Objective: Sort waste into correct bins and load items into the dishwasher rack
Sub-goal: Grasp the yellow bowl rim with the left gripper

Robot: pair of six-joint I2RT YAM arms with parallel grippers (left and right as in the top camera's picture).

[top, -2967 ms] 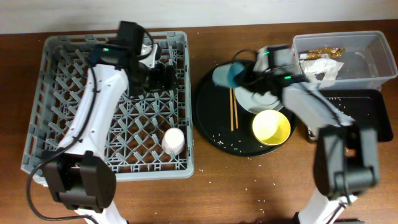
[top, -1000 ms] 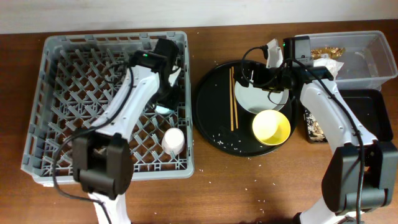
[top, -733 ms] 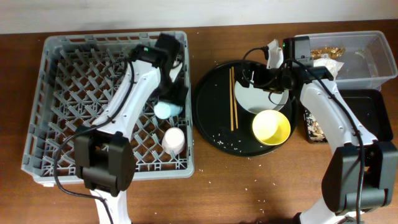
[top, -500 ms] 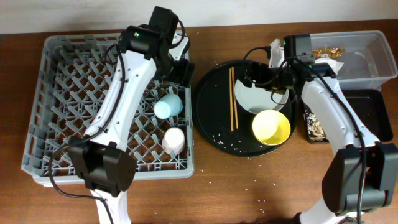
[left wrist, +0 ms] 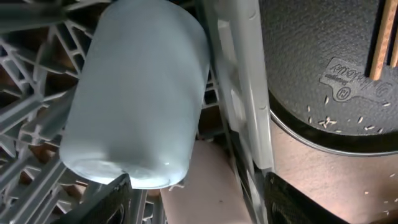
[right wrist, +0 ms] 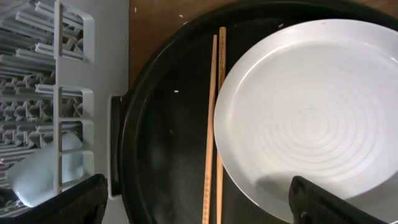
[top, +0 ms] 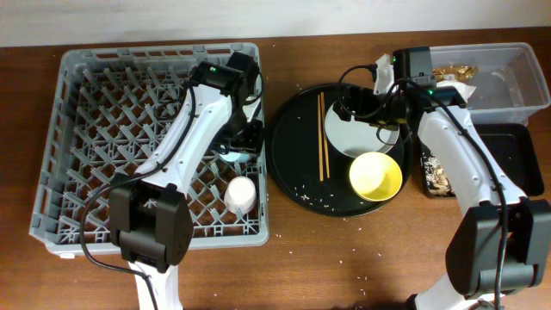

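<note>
**Both sets of jaws wide**

The left gripper (left wrist: 198, 186), jaws wide, hovers over the light blue cup (left wrist: 137, 93), which lies at the dishwasher rack's (top: 86, 129) 3 o'clock edge. The right gripper (right wrist: 208, 193), jaws wide, hangs above the white plate (right wrist: 311, 118), with the chopsticks (right wrist: 214, 112) at its 9 o'clock.

From overhead the left arm (top: 185, 138) covers all but a sliver of the light blue cup (top: 232, 156) in the dishwasher rack (top: 50, 155), and the right arm (top: 448, 146) hides the far rim of the white plate (top: 346, 138). The brown scraps (top: 435, 176) in the shallow black tray (top: 508, 159) by the counter's right edge are too small to identify.
</note>
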